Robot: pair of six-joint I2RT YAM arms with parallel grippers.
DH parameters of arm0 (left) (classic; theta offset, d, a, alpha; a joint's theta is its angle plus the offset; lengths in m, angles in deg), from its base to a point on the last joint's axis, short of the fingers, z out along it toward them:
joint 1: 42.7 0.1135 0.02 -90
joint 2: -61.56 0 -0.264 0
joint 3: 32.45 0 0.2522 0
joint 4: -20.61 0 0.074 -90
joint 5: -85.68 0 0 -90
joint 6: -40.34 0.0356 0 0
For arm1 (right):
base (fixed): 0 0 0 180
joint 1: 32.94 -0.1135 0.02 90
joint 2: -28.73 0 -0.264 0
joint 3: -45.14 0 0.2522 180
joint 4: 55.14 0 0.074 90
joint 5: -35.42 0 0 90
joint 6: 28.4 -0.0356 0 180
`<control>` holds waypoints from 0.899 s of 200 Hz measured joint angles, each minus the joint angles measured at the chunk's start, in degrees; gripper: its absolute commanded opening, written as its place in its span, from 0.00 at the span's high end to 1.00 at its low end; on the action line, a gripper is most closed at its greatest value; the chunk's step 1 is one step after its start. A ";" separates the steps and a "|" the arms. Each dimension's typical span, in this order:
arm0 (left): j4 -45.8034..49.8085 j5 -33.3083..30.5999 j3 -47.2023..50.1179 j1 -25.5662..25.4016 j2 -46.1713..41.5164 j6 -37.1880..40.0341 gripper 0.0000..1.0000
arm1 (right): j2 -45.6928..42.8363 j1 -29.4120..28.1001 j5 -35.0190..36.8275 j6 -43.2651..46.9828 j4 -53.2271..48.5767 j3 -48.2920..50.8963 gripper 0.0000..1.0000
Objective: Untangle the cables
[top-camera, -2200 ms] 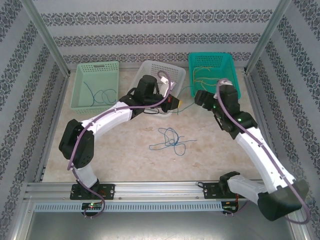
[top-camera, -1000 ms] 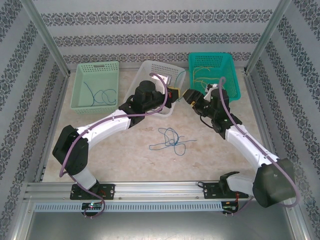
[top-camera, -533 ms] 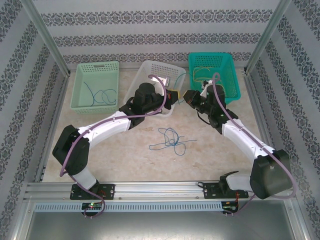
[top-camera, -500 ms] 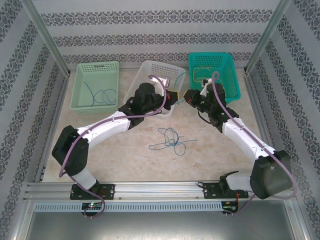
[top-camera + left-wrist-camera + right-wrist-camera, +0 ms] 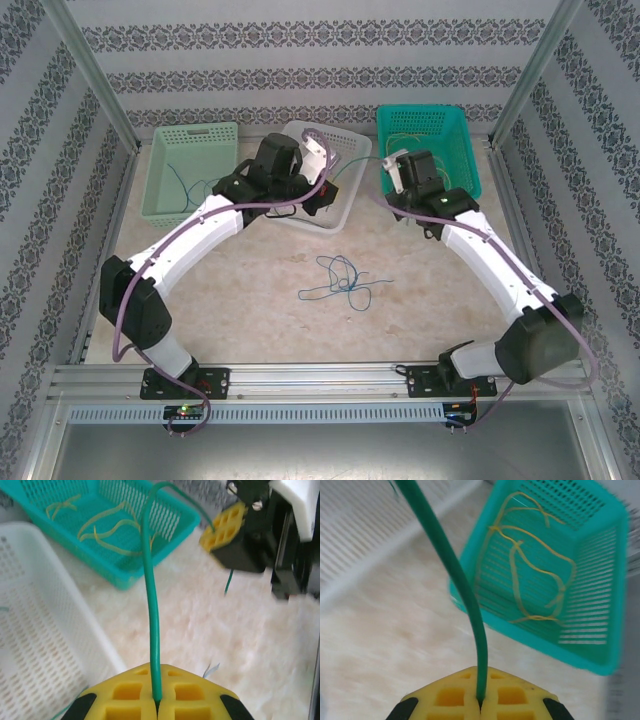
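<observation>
Green cable [image 5: 151, 605] pinched in left end effector [image 5: 156, 701].

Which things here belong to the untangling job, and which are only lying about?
Job: green cable, clamped by left gripper and right gripper; blue cables on the table; yellow cables.
Lying about: teal basket, white basket, light green basket.

This is a robot test cell in a lab, not a home. A pale stone-patterned surface [image 5: 260, 300] is boxed in by striped wallpaper panels [image 5: 300, 50] set in aluminium posts [image 5: 95, 85]. At 6 o'clock an aluminium rail [image 5: 320, 378] carries a left arm [image 5: 190, 235] and a right arm [image 5: 490, 255]. At 12 o'clock stand a light green basket [image 5: 195, 127], a white basket [image 5: 340, 212] and a teal basket [image 5: 420, 108].
</observation>
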 measured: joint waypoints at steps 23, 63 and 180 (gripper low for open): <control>10.64 -0.83 -2.67 1.36 1.90 7.45 1.00 | 0.85 -0.35 7.28 11.19 1.95 3.21 1.00; 21.53 -4.42 -4.94 1.05 3.69 18.08 1.00 | -2.23 -0.59 8.59 25.53 10.69 7.02 1.00; 26.93 -18.23 -3.37 0.79 1.88 23.10 1.00 | -6.64 -6.40 9.27 32.17 12.96 6.62 0.17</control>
